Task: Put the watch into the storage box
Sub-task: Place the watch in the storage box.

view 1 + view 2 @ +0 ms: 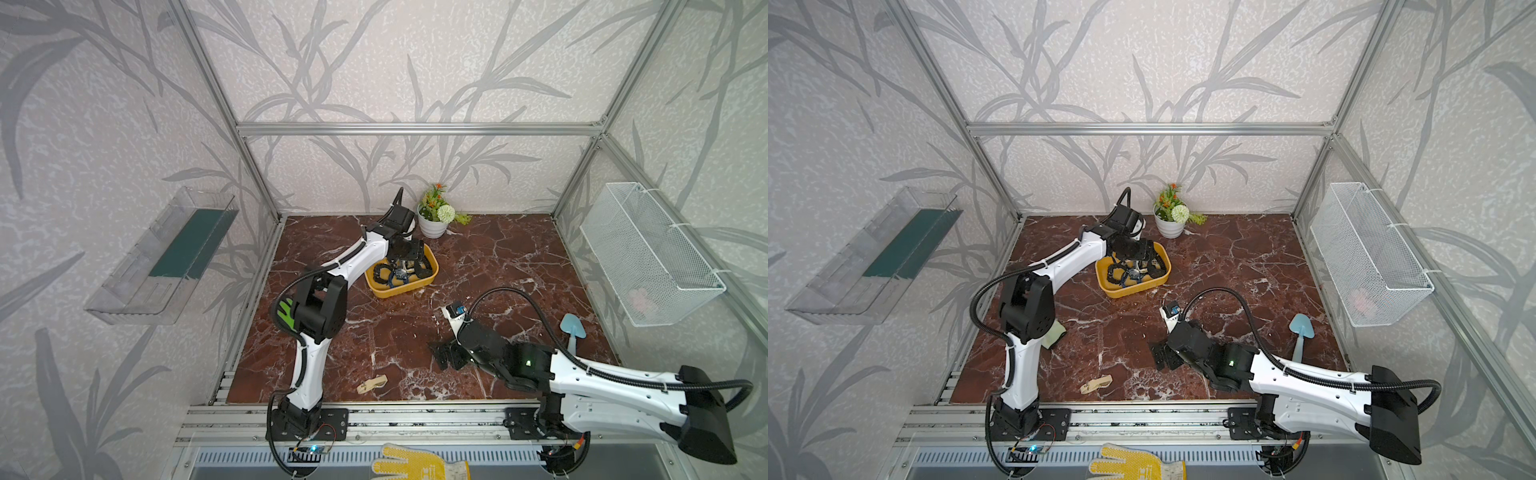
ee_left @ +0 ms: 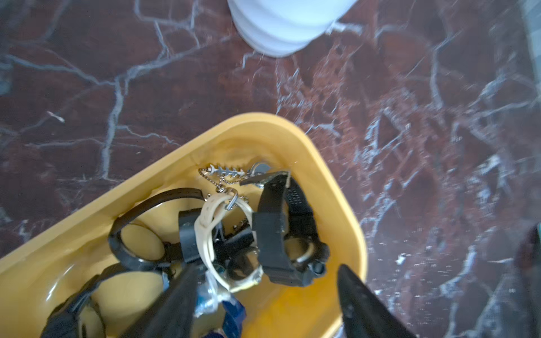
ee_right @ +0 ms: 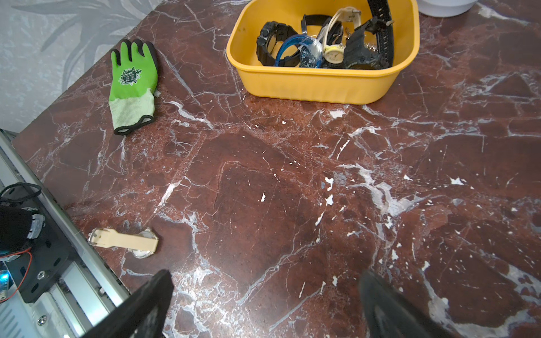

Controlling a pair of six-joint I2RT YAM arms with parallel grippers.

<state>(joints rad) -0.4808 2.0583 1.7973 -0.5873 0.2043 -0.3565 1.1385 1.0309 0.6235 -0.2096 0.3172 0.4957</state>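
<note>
Red marble tabletop (image 3: 263,175) carries the storage box (image 3: 307,85), where the left gripper (image 2: 268,269) hangs with jaws apart over a heap of watches (image 2: 281,231) (a drop-off pose, I judge). One beige watch (image 3: 123,241) lies out by the front rail (image 3: 93,275), near the right gripper (image 3: 266,275), spread and empty.

The storage box (image 3: 316,85) is yellow, the tabletop (image 3: 263,175) maroon with white veins.
</note>
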